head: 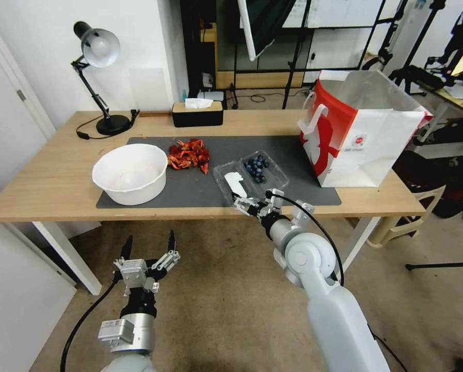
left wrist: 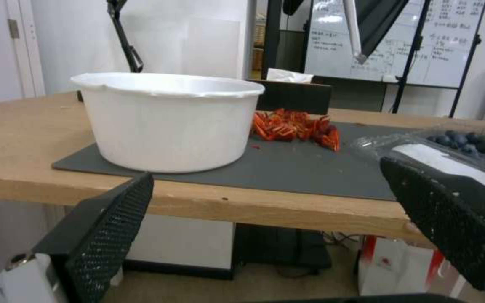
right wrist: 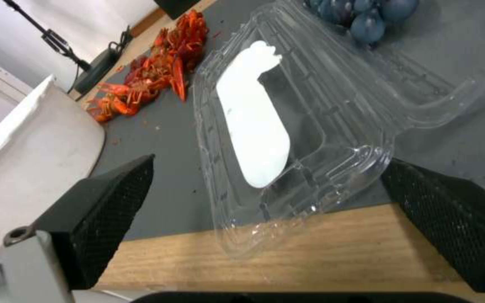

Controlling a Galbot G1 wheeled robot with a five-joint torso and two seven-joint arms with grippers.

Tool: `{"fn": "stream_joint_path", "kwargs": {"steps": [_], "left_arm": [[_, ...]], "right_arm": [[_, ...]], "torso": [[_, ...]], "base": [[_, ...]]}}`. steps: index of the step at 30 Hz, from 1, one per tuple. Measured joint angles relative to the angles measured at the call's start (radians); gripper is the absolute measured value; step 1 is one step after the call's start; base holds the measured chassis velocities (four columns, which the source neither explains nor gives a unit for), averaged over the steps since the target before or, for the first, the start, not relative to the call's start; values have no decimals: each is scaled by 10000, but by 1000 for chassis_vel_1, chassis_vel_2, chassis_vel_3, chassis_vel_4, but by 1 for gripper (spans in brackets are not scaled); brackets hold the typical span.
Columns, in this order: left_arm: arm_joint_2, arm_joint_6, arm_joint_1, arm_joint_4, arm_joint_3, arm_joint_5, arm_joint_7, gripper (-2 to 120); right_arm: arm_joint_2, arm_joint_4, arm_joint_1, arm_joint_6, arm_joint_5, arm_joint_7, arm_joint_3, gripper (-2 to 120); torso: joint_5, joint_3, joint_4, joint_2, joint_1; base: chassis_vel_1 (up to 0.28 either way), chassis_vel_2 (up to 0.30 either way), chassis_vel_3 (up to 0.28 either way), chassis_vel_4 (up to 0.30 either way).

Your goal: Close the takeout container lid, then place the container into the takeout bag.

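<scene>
While flopped open, lid [right wrist: 265, 139] lies between right end effector [right wrist: 265, 219] fingers

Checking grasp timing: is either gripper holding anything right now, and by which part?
Nothing is held. The right gripper is open, its fingers straddling the lid edge without pinching. The left gripper is open in front of the table.

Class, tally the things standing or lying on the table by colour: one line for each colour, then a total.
White: 1, bowl
Red: 1, crayfish pile
Clear: 1, container
Red-and-white: 1, bag
Black: 2, lamp, tissue box
Grey: 1, mat
Total: 7
</scene>
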Motion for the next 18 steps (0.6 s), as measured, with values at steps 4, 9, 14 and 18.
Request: {"fn": "stream_joint_path", "kwargs": {"steps": [4,9,14,18], "left_arm": [[0,-33,32,-21,-16,-12,0,100],[-23,-66,72,-35,-18,-14,1,100],[-59,-105,102,-35,-13,-9,1,100],[-94,-138,137,-35,-7,6,1,100]], "right_arm": [[2,-77,75,8,-26,-46,-23,100],[16,-137,117,49,-128,-206,-73,100],[15,-127,127,173,-298,-425,-104,100],[26,-116,144,328,-512,-623,-146,100]], "torso": [[0,1,0,0,0],[0,1,0,0,0],[1,1,1,0,0],[1,1,1,0,1]], "base": [[0,0,0,0],[0,0,0,0],[0,0,0,0],[0,0,0,0]]}}
